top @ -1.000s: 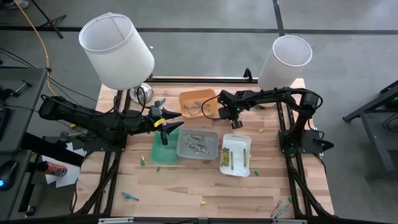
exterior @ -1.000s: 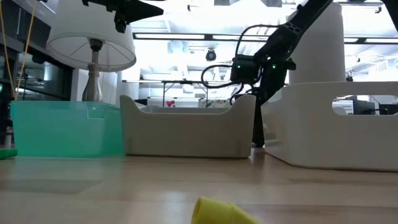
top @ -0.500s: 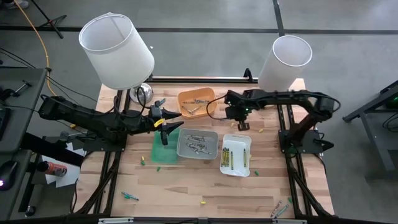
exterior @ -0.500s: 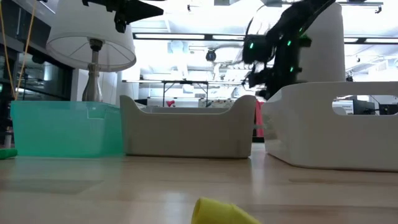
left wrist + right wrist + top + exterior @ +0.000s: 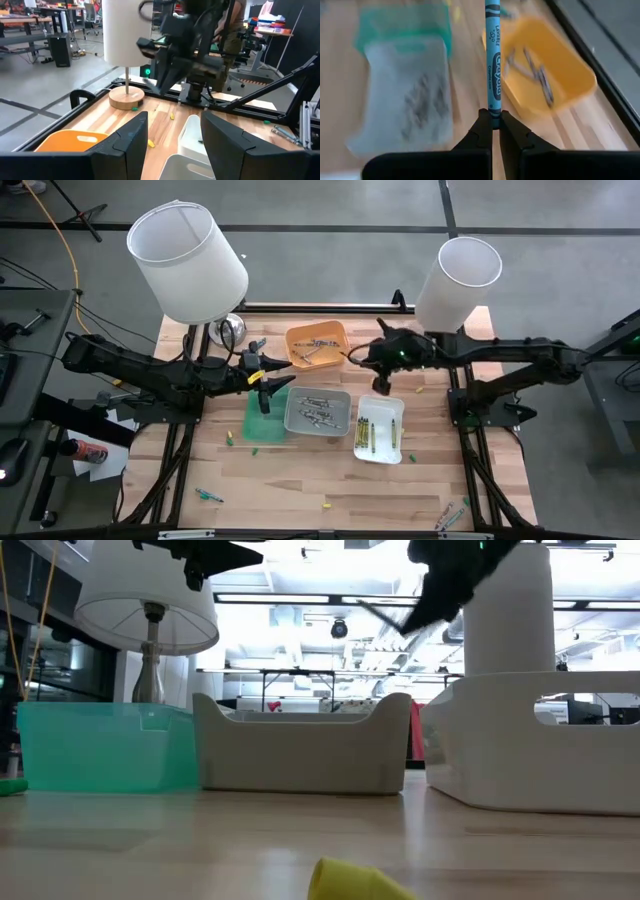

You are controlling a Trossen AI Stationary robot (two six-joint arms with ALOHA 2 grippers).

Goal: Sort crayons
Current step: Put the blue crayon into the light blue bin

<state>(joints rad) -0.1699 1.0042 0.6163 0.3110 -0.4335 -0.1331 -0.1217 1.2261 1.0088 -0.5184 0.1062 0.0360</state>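
Right end effector, seen from above, hangs between the orange tray and white tray; left end effector waits wide over the green tray

Low across the desk, a yellow crayon lies near

Right wrist: fingers pinch a blue crayon at its end

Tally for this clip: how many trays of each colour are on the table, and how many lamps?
Orange tray: 1
Green tray: 1
Grey tray: 1
White tray: 1
Lamps: 2, left lamp and right lamp
Total: 6
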